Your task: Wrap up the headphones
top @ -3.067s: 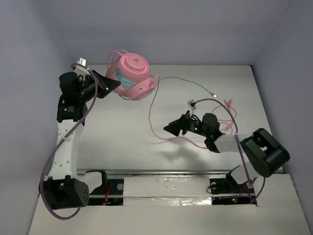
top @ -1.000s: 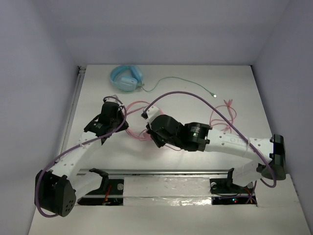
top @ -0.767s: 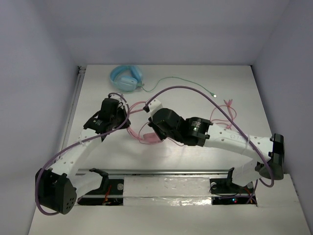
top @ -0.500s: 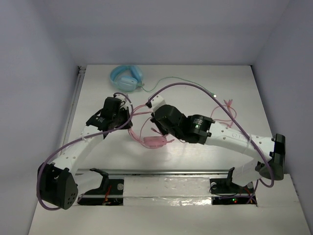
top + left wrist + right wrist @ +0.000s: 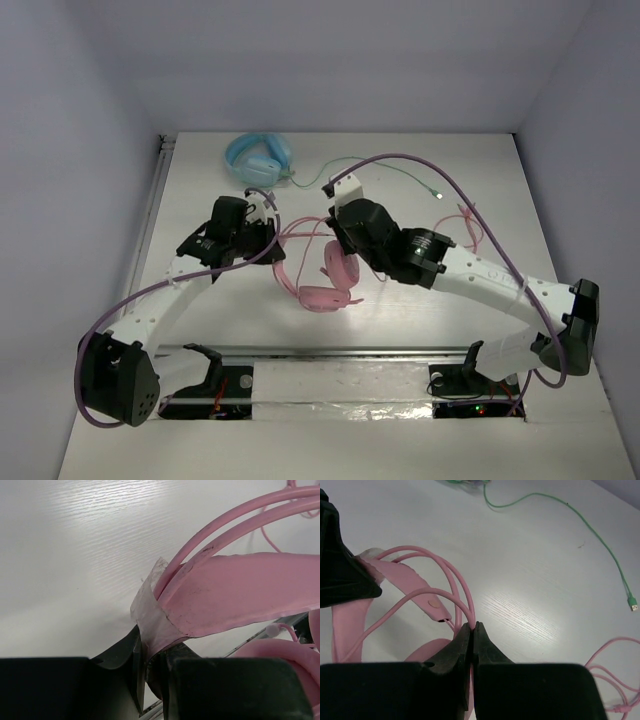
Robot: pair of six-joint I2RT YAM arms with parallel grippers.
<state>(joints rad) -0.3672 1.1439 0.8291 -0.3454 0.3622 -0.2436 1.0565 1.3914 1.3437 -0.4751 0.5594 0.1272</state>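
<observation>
Toward the near middle of the bench (image 5: 400, 325), the pink headphones (image 5: 322, 297) sit between the two arms. The left tool (image 5: 150, 657) is clenched on the taped end of the flat headband (image 5: 235, 592) strap. The right tool (image 5: 471, 629) is pinched tight on thin pink wire just above an earcup; headband wire or cable, I cannot tell. Loose pink cable (image 5: 462, 225) lies farther right. At the far edge are light blue headphones (image 5: 258, 160) and a green cable (image 5: 544, 494).
</observation>
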